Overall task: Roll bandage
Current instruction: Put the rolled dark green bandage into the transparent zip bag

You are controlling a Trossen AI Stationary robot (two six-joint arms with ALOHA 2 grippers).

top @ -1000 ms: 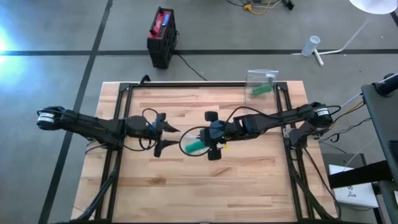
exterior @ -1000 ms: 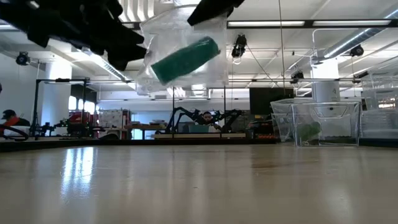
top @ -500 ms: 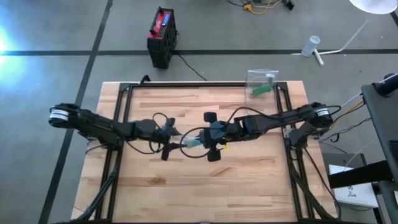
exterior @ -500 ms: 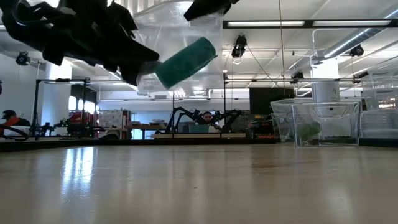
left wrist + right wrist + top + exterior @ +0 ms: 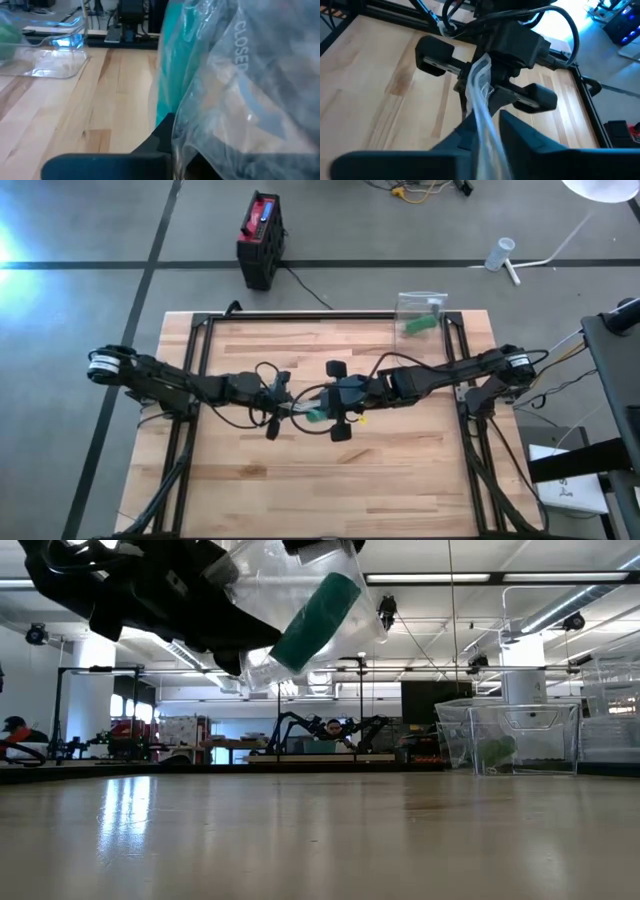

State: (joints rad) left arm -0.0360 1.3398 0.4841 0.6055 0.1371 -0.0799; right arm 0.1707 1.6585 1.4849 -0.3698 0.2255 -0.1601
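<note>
While the left jaws pinch the clear zip bag [image 5: 300, 600] above mid-surface and the right jaws open, the green bandage roll [image 5: 315, 608] inside tilts toward one o'clock, left gripper [image 5: 283, 405] at its nine o'clock, right gripper [image 5: 330, 405] at three.

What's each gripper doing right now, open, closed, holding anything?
Left gripper: closed on the clear plastic bag holding the green bandage roll.
Right gripper: opening to let go of the same bag's edge above the table.

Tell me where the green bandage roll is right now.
In the high view the green bandage roll sits inside a clear plastic bag, held above mid-table between the left gripper and right gripper, the left gripping the bag, the right letting go.
</note>
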